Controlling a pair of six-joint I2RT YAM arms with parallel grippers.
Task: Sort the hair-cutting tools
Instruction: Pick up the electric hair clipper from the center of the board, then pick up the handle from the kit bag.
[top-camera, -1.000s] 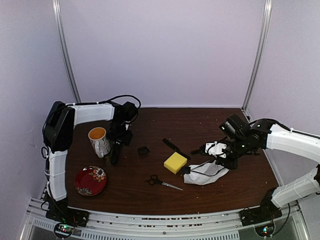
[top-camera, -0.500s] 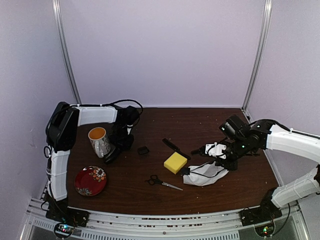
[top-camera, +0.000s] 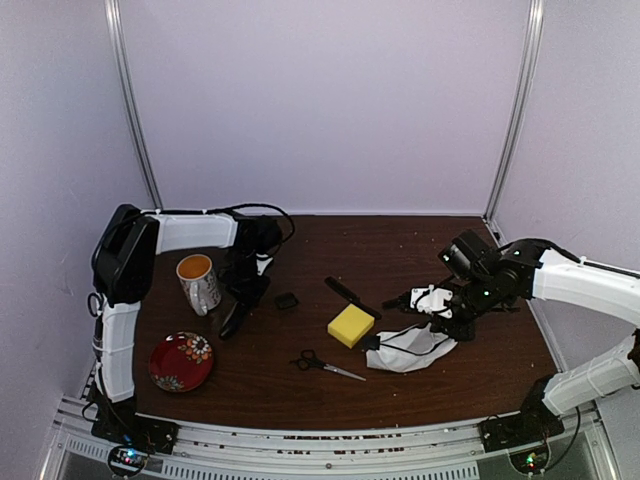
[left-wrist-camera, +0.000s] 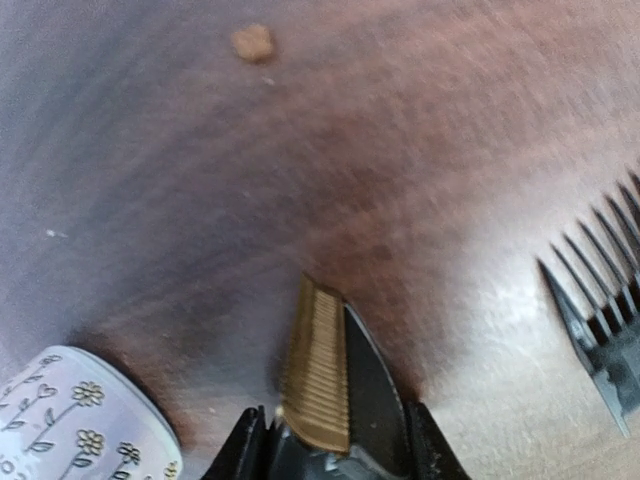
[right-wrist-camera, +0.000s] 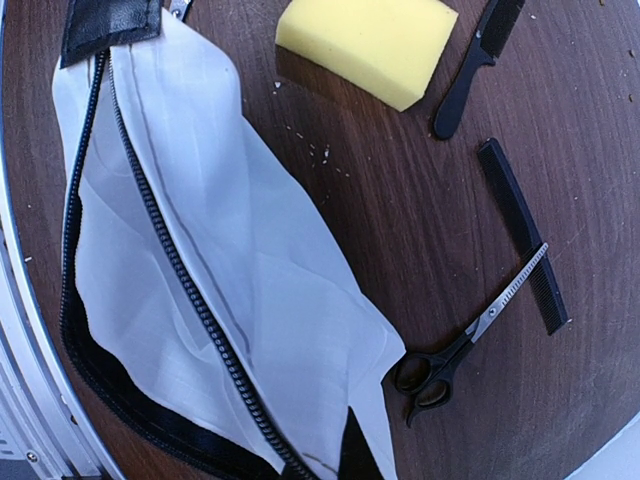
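My left gripper (top-camera: 243, 298) is shut on the black trimmer (top-camera: 234, 320), which slants down-left beside the mug. In the left wrist view its gold-toothed head (left-wrist-camera: 322, 372) sits between my fingers (left-wrist-camera: 243, 452), just above the table. A small black square piece (top-camera: 287, 300) lies to the right. My right gripper (top-camera: 432, 312) is shut on the white pouch (top-camera: 408, 347), whose zipper (right-wrist-camera: 190, 300) is open. Two black combs (right-wrist-camera: 472, 62) (right-wrist-camera: 525, 235) and black-handled scissors (right-wrist-camera: 468, 342) lie beside the pouch. The scissors (top-camera: 328, 366) lie near the front.
A flowered mug (top-camera: 198, 282) stands just left of the trimmer. A red plate (top-camera: 181, 361) sits at the front left. A yellow sponge block (top-camera: 351, 325) lies between the combs and the pouch. Black comb-like teeth (left-wrist-camera: 600, 305) show at the right edge of the left wrist view.
My left gripper has shifted slightly right, away from the mug. The trimmer has swung from near upright to slanting down-left. The right arm and pouch have not moved.
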